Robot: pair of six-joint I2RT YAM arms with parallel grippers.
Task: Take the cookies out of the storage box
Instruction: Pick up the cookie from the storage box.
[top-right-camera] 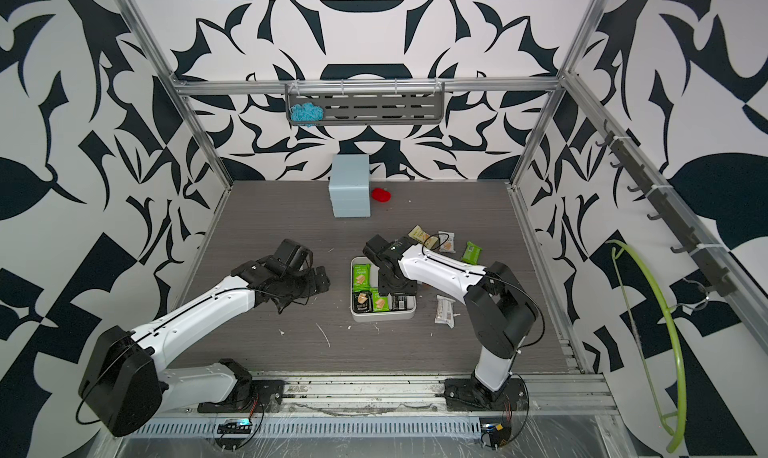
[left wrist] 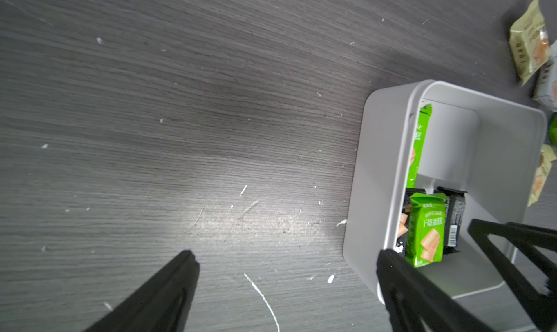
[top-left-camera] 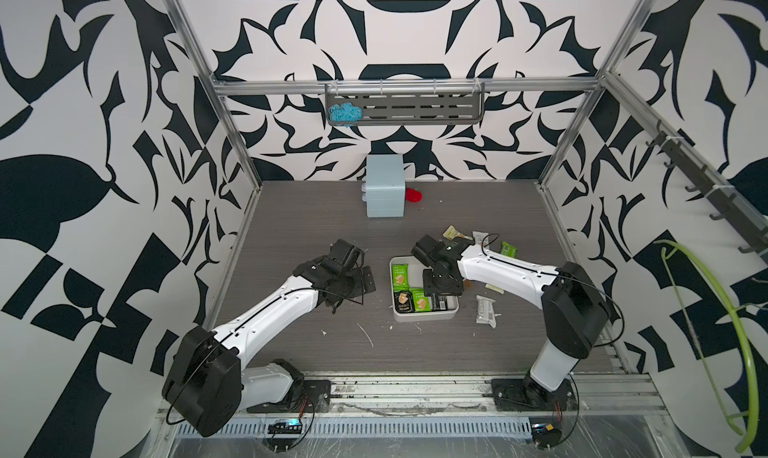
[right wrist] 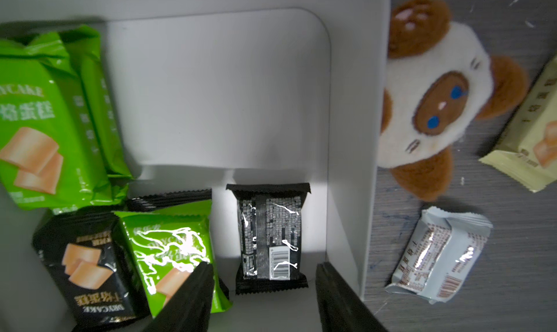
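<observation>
The right gripper (right wrist: 263,265) hangs low inside the storage box (right wrist: 355,104), jaws apart. They straddle one black packet (right wrist: 271,237) lying barcode-up, and a sliver of white floor shows on each side of it.

Counting the cookies in the box from there, I make three green packets (right wrist: 45,119). Two overlap in one corner, and a third green packet (right wrist: 168,243) lies by the finger. There are two more black ones: a face-up black packet (right wrist: 87,264) and a black crimped edge (right wrist: 168,199) peeking from under the green.

Just beside the box's outer wall sits one brown-and-white plush toy (right wrist: 437,104). On the table (top-left-camera: 311,227) lie five loose packets: two cream-yellow packets (top-left-camera: 453,231), two white packets (top-left-camera: 486,310) and one loose green packet (top-left-camera: 509,249).

The left gripper (left wrist: 284,255) hovers over the table beside the box, jaws wide apart. One light-blue cabinet (top-left-camera: 384,192) stands at the back.
</observation>
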